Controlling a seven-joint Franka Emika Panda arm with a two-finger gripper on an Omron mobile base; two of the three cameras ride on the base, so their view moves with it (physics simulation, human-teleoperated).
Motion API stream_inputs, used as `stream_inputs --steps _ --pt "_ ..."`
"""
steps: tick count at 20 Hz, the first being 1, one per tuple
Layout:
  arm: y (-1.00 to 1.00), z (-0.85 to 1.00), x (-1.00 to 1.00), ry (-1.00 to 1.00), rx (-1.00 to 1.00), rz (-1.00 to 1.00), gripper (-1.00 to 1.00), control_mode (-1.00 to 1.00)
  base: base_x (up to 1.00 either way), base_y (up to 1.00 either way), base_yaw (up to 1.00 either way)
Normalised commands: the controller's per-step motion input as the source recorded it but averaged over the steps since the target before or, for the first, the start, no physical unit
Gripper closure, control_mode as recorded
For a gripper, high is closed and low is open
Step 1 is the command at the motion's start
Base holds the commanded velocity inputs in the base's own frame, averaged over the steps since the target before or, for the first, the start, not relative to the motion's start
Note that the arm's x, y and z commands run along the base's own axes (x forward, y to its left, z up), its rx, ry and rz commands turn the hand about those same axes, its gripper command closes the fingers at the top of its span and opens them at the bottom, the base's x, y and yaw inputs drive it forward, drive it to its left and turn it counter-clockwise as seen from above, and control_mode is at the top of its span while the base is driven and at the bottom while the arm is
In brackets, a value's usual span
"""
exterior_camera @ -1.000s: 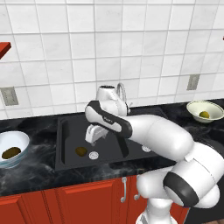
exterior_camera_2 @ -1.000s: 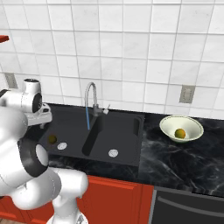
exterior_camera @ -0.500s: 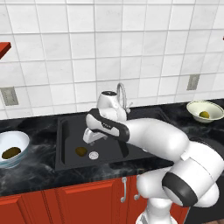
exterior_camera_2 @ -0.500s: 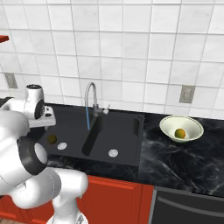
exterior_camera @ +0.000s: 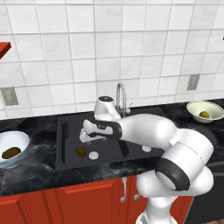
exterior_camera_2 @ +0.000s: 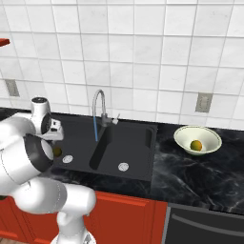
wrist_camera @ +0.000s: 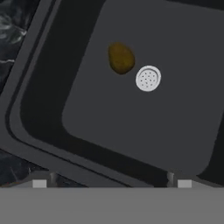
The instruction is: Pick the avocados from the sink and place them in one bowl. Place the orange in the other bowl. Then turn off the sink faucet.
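While the end effector [exterior_camera: 84, 139] hangs above the left basin of the sink [exterior_camera: 65, 127], nothing sits between its fingers; the hand view shows the two tips set wide apart at the bottom edge, with the sink's rim between them. One avocado [exterior_camera: 81, 151] lies on the floor of that left basin, just beside the white round drain [exterior_camera: 93, 155] and not touching it as far as the hand view allows; in that view the avocado [wrist_camera: 120, 57] sits up and to the left of the drain [wrist_camera: 148, 78], well apart from the finger tips. The second avocado [exterior_camera: 11, 153] rests inside the pale blue-white bowl [exterior_camera: 21, 138], which stands on the black marbled desk [exterior_camera: 35, 168] to the left of the sink. The orange [exterior_camera_2: 196, 145] lies in the cream bowl with the greenish rim [exterior_camera_2: 209, 135] on the desk to the right of the sink. The gooseneck faucet [exterior_camera_2: 99, 108] stands behind the divide between the two basins, and a thin blue stream [exterior_camera_2: 95, 130] falls from its spout, so water is running. A second white drain [exterior_camera_2: 123, 166] marks the right basin. Red cabinet fronts [exterior_camera: 65, 203] sit below the desk, and white wall tiles [exterior_camera: 109, 43] rise behind it.
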Motion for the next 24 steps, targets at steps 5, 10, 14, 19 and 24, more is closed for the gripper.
stream_inputs --steps 5,10,14,19,24 --pt "0.13 -0.24 0.3 0.0 0.0 -0.14 -1.0 -1.0 0.0 0.0 0.0" --pt "0.08 -0.3 0.22 0.02 -0.02 -0.11 -1.0 -1.0 0.0 0.0 0.0" --pt "0.05 -0.28 0.21 0.03 -0.02 -0.09 -1.0 -1.0 0.0 0.0 0.0" --pt "0.08 -0.23 0.23 0.03 -0.01 -0.08 -1.0 -1.0 0.0 0.0 0.0" --pt "0.17 -0.19 0.26 0.02 0.0 -0.07 -1.0 -1.0 0.0 0.0 0.0"
